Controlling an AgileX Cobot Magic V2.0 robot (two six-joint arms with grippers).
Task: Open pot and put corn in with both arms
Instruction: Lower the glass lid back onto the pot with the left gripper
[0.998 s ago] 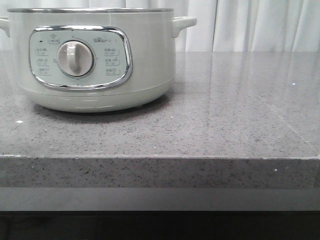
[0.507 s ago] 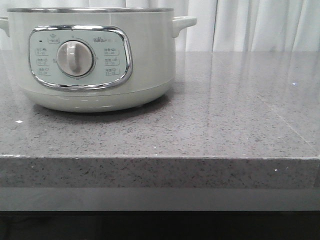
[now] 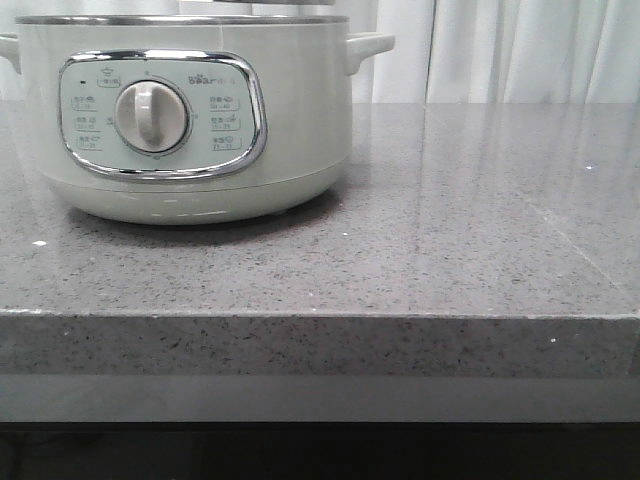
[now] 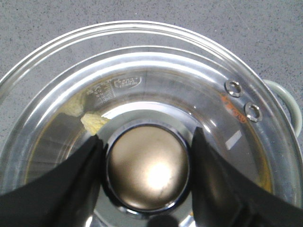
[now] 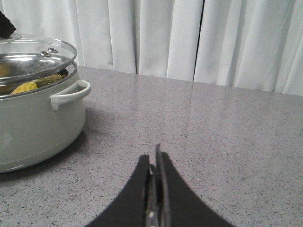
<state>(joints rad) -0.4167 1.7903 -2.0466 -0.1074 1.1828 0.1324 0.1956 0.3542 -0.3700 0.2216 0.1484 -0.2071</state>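
The pale-green pot (image 3: 300, 120) stands at the left of the counter, its dial panel facing me. My left gripper (image 4: 147, 136) is shut on the round metal knob (image 4: 147, 170) of the glass lid (image 4: 189, 71). In the right wrist view the lid (image 5: 38, 54) hangs a little above the pot's (image 5: 33, 127) rim. Its rim just shows at the top of the front view (image 3: 260, 3). The yellow corn (image 5: 26, 87) lies inside the pot and shows through the glass (image 4: 94, 124). My right gripper (image 5: 155, 156) is shut and empty, well above the counter to the right of the pot.
The grey speckled counter (image 3: 450, 230) runs right of the pot, with its front edge (image 3: 320, 315) near me. White curtains (image 5: 189, 38) hang behind it. The pot's side handle (image 5: 71, 94) sticks out toward the right gripper.
The lid's rim has come into view at the top of the front view, above the pot. The pot has not moved.
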